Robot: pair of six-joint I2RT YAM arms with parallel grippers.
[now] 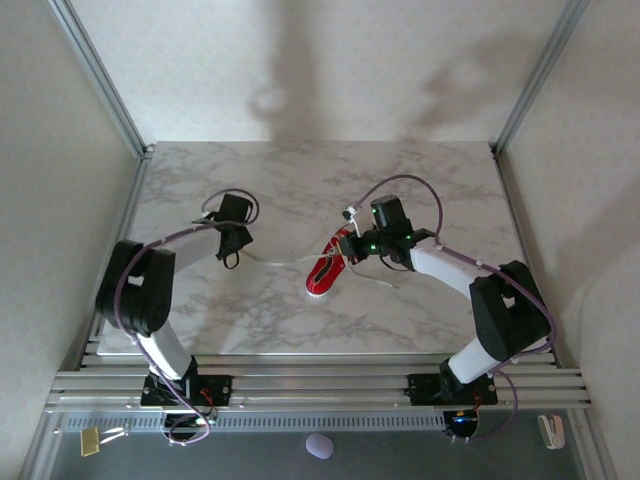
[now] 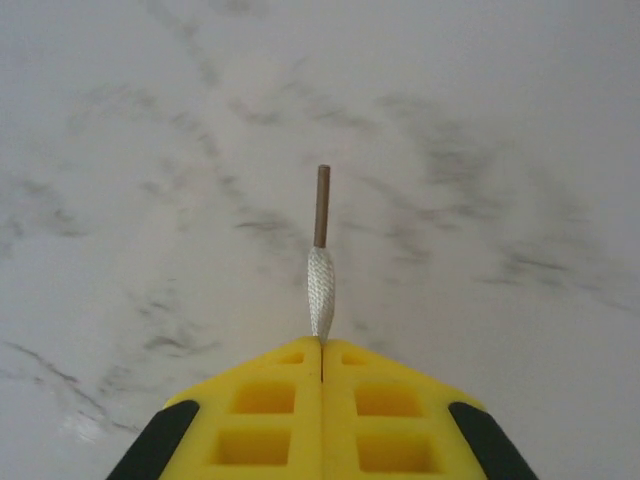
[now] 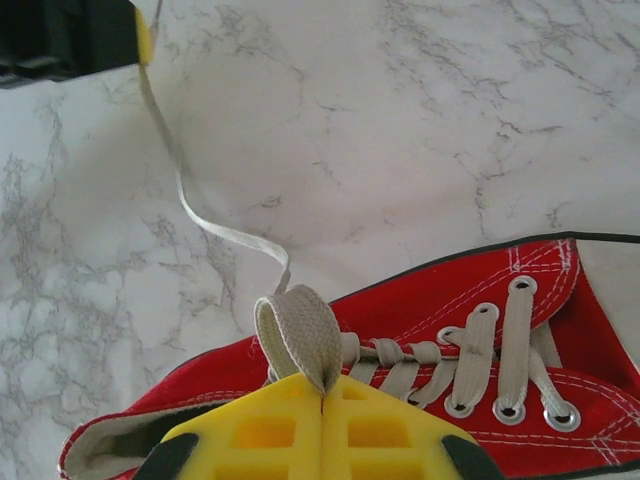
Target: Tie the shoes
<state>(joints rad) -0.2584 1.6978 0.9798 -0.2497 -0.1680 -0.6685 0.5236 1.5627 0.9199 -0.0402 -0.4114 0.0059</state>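
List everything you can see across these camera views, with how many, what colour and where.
table: one, white-grey marble, under everything
sneaker: one, red with white sole edge, mid-table
lace: white, threaded through the sneaker; one strand runs out to the left tool
lace tip: one, brown, sticking out past the left tool
rails: several, silver, along the table's near edge
small rounded object: one, pale purple, in front of the rails
left tool: one, yellow fingers, shut on the lace end
right tool: one, yellow fingers, shut on a lace loop over the sneaker
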